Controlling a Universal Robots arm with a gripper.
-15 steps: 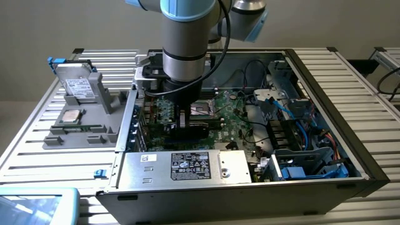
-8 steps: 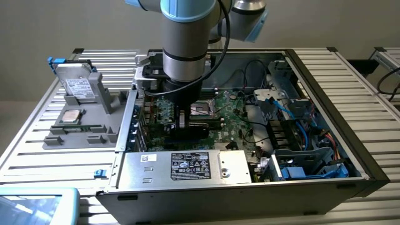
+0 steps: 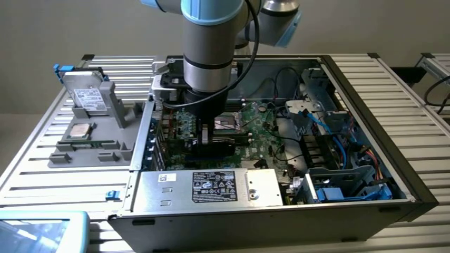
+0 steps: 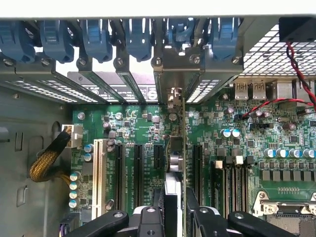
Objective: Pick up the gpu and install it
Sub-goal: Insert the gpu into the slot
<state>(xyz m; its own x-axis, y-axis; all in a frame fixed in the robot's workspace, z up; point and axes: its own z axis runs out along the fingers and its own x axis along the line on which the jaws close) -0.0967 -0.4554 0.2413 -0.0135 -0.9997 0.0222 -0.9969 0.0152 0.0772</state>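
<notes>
thin green gpu [image 4: 183,148] edge-on in tool [image 4: 176,210]

Soft, even overhead light fills the scene, the computer case [image 3: 393,174] interior sits in dim shadow, bright daylight glares through its rear slots [image 4: 64,66], and both pictures look slightly soft.

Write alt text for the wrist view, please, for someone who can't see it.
The robot's hand holds the gpu upright, edge-on, over the green motherboard inside an open computer case, among black expansion slots. Blue clips line the case's rear wall.
</notes>
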